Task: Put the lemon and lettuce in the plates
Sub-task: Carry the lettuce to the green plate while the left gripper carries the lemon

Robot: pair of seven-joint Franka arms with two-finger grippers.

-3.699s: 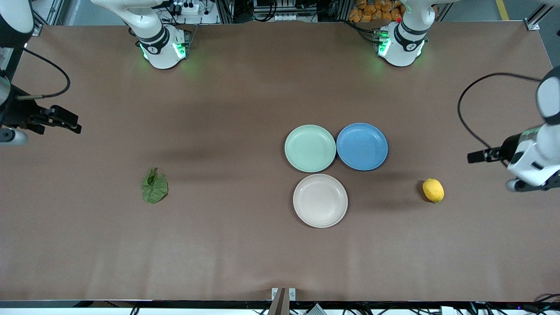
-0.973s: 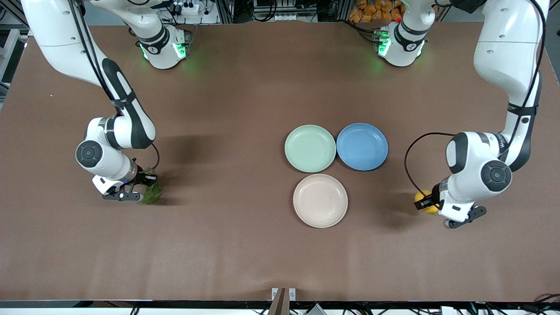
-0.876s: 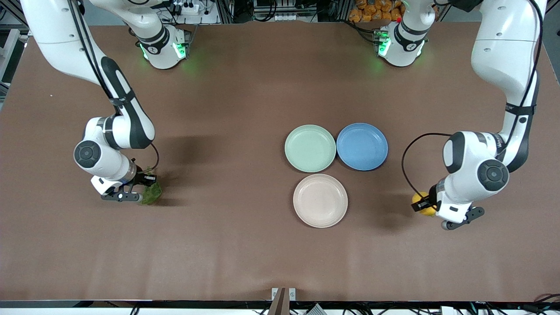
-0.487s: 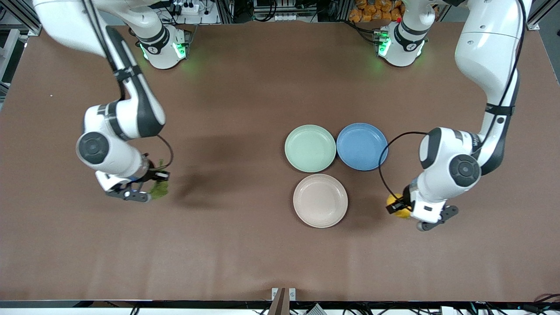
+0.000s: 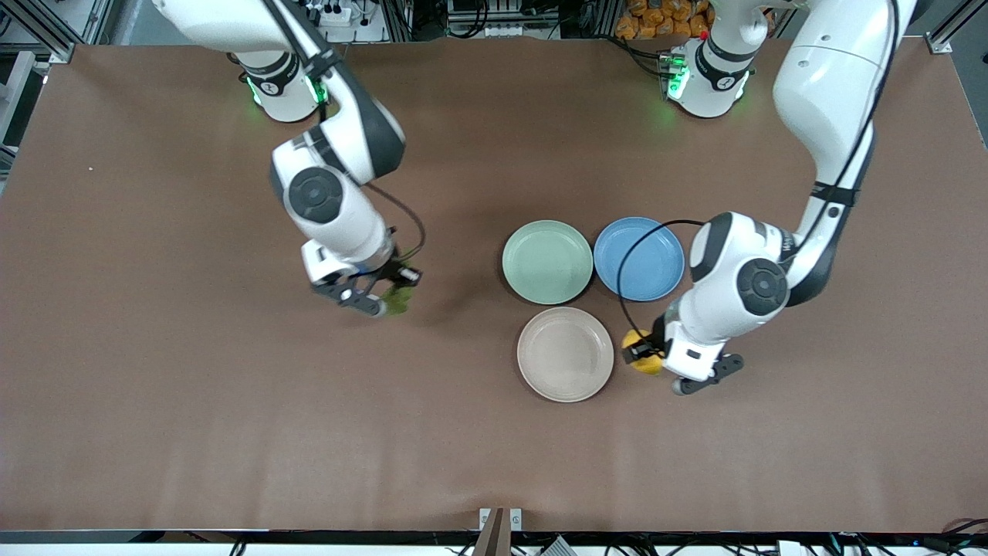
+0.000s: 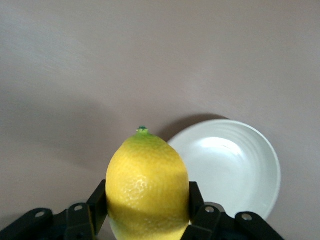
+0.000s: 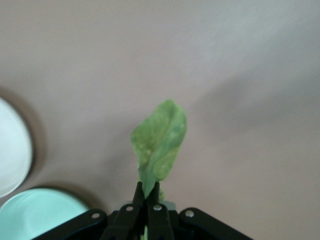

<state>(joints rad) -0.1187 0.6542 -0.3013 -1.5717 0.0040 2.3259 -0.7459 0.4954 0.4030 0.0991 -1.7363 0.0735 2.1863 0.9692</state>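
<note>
My left gripper (image 5: 647,357) is shut on the yellow lemon (image 5: 641,340) and holds it in the air just beside the beige-cream plate (image 5: 565,354), on the left arm's side; the wrist view shows the lemon (image 6: 147,185) between the fingers with that plate (image 6: 235,165) below. My right gripper (image 5: 390,297) is shut on the stem of the green lettuce (image 5: 399,300) and carries it above the bare table, toward the right arm's end from the mint green plate (image 5: 547,261). In the right wrist view the leaf (image 7: 159,145) hangs from the fingertips (image 7: 147,190).
A blue plate (image 5: 639,258) lies beside the mint plate toward the left arm's end, partly under the left arm's cable. The mint plate's edge (image 7: 40,215) and the beige-cream plate's edge (image 7: 12,150) show in the right wrist view. The brown table (image 5: 231,432) lies all round.
Both arms lifted their loads and moved toward the plates: the right gripper carried the lettuce up and toward the mint plate, the left gripper carried the lemon to beside the beige-cream plate.
</note>
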